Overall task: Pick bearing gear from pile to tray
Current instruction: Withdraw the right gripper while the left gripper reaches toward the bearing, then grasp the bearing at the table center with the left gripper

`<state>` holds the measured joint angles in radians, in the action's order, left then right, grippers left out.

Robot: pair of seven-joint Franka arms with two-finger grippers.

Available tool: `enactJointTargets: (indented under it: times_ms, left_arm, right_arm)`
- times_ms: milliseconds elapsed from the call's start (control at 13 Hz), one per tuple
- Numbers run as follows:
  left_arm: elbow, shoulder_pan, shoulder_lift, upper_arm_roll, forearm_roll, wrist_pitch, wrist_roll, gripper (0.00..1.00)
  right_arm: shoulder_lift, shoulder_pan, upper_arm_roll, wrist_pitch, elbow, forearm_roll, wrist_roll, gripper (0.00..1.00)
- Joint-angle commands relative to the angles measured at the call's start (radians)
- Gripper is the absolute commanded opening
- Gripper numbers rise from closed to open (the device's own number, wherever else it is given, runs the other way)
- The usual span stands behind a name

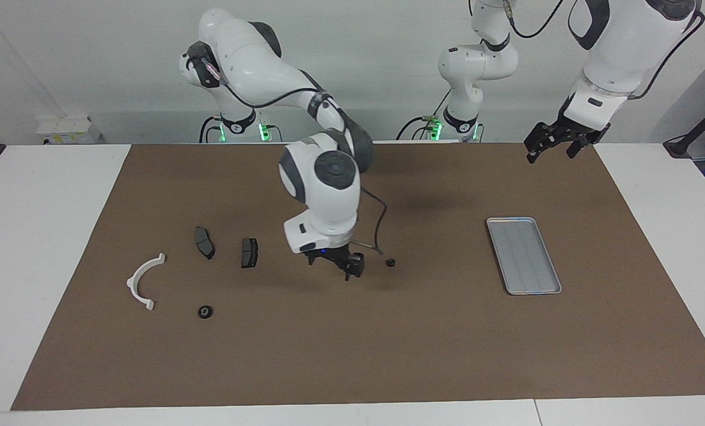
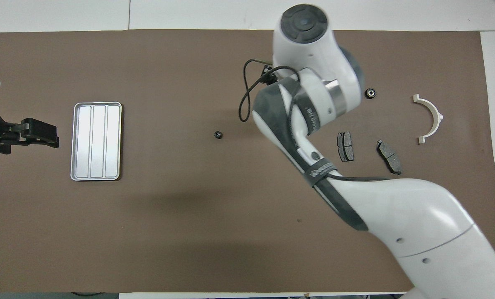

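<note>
Near the middle of the bench a small black gear [image 1: 391, 262] lies loose, well apart from the tray [image 1: 523, 255]. Just beside it, the right gripper [image 1: 345, 267] hovers, fingers apart. Left gripper [image 1: 556, 142] waits, open, above the bench's edge.

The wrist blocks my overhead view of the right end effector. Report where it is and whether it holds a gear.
Observer: The right end effector hangs over bare mat, between a brake pad and a small black gear, and holds nothing.
Operator: Confirm that gear lies free.
Observer: It rests on the mat, apart from the end effector and outside the tray.
Operator: Give me the left end effector's height.
Observer: The left end effector is raised high above the table, open and empty; that arm waits.
</note>
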<state>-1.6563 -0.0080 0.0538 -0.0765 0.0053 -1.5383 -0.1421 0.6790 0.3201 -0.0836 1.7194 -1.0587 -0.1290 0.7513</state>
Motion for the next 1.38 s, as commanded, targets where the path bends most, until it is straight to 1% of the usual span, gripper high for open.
enactJointTargets:
  times_ms: [0, 153, 230, 307, 383, 537, 613, 690, 767, 843, 920, 997, 1073, 1150, 1226, 1303]
  left_arm:
    - [-0.03, -0.01, 0.024, 0.003, -0.013, -0.038, -0.04, 1.0]
    - [-0.052, -0.016, 0.026, 0.001, -0.015, -0.077, -0.098, 1.0]
    - [-0.069, -0.044, 0.023, -0.002, -0.028, -0.101, -0.147, 1.0]
    - [-0.074, -0.07, 0.008, 0.0, -0.059, -0.127, -0.199, 1.0]
    - [-0.072, -0.104, -0.026, -0.002, -0.07, -0.17, -0.252, 1.0]
    - [-0.051, -0.228, -0.138, 0.0, -0.067, -0.265, -0.44, 1.0]
    - [-0.043, -0.292, -0.199, 0.001, -0.062, -0.348, -0.546, 1.0]
    - [-0.045, -0.324, -0.241, 0.001, -0.059, -0.415, -0.601, 1.0]
    - [-0.037, -0.363, -0.302, 0.001, -0.058, -0.448, -0.626, 1.0]
    - [0.021, -0.421, -0.396, 0.009, -0.054, -0.459, -0.68, 1.0]
    - [0.106, -0.45, -0.489, 0.009, -0.019, -0.46, -0.739, 1.0]
    - [0.127, -0.463, -0.541, 0.006, 0.01, -0.471, -0.778, 1.0]
    - [0.098, -0.466, -0.543, 0.006, 0.018, -0.521, -0.784, 1.0]
    - [0.039, -0.467, -0.539, 0.004, 0.016, -0.575, -0.795, 1.0]
    - [0.003, -0.472, -0.539, 0.006, 0.016, -0.635, -0.804, 1.0]
    - [-0.006, -0.474, -0.549, 0.006, 0.016, -0.663, -0.806, 1.0]
  right_arm:
    - [-0.041, -0.129, -0.019, -0.027, -0.032, 0.009, -0.273, 1.0]
    - [-0.041, -0.228, -0.019, 0.026, -0.065, 0.012, -0.418, 1.0]
    - [-0.044, -0.271, -0.019, 0.055, -0.095, 0.012, -0.465, 1.0]
    - [-0.041, -0.303, -0.019, 0.086, -0.112, 0.014, -0.492, 1.0]
    - [-0.038, -0.328, -0.019, 0.119, -0.139, 0.014, -0.5, 1.0]
    - [-0.032, -0.346, -0.018, 0.211, -0.208, 0.005, -0.497, 1.0]
    - [-0.027, -0.348, -0.016, 0.257, -0.236, 0.002, -0.494, 1.0]
    - [-0.019, -0.354, -0.016, 0.294, -0.253, 0.002, -0.492, 1.0]
    - [-0.001, -0.36, -0.015, 0.316, -0.254, 0.002, -0.492, 1.0]
    - [0.013, -0.365, -0.015, 0.334, -0.254, 0.002, -0.491, 1.0]
    - [0.023, -0.368, -0.015, 0.347, -0.254, 0.005, -0.487, 1.0]
    - [0.03, -0.368, -0.016, 0.348, -0.256, 0.012, -0.484, 1.0]
    - [0.033, -0.368, -0.016, 0.357, -0.26, 0.017, -0.484, 1.0]
    - [0.037, -0.371, -0.016, 0.37, -0.271, 0.019, -0.484, 1.0]
    - [0.037, -0.377, -0.016, 0.377, -0.289, 0.02, -0.481, 1.0]
    - [0.036, -0.38, -0.016, 0.39, -0.314, 0.02, -0.477, 1.0]
